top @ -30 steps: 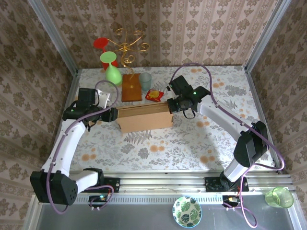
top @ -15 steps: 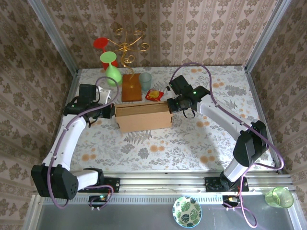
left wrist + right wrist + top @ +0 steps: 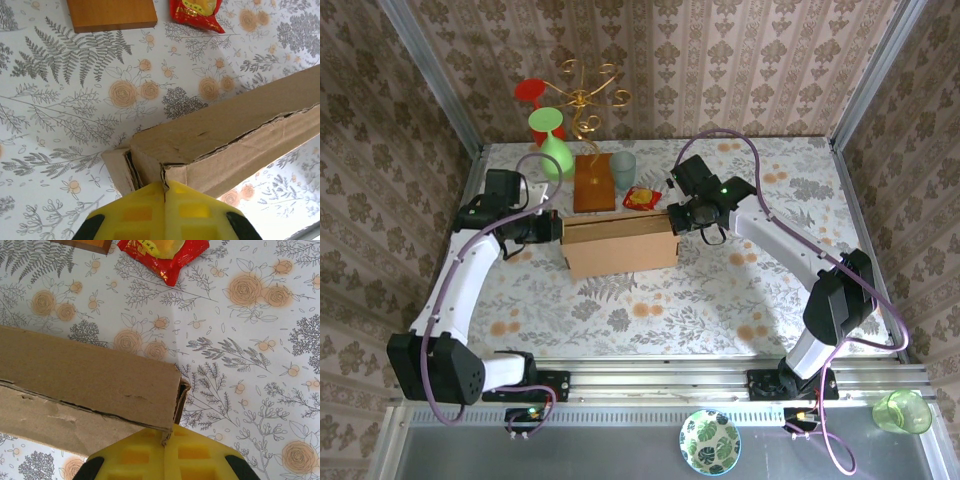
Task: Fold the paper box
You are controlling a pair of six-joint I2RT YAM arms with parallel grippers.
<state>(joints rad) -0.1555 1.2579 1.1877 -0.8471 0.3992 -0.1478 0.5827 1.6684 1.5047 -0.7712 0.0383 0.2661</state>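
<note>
Top view, paper box: I see the paper box (image 3: 620, 248) lying on the flowered desk (image 3: 720, 290), a little left of centre, its long side running left to right.
Top view, left end effector: the left end effector (image 3: 558, 230) is at the box's left end, touching it.
Top view, right end effector: the right end effector (image 3: 672, 218) is at the box's right end, against its far corner.
Top view, other things: a wooden slab (image 3: 593, 182) lies just behind the box. A red packet (image 3: 641, 199) is beside the slab, and a green glass (image 3: 555, 150) stands further back.
Left wrist view, end effector: its yellow fingers (image 3: 135, 215) are pressed together, closed. Their tips meet the box's corner. I cannot tell whether a cardboard edge is pinched between them.
Left wrist view, paper box: one end of the box runs away to the right, with a torn-looking seam along its edge. The slab and packet lie beyond it.
Right wrist view, end effector: its fingers are closed too, with the seam between them right at the box's corner edge.
Right wrist view, paper box: the box stretches off to the left, resting on the desk, well apart from the packet.
</note>
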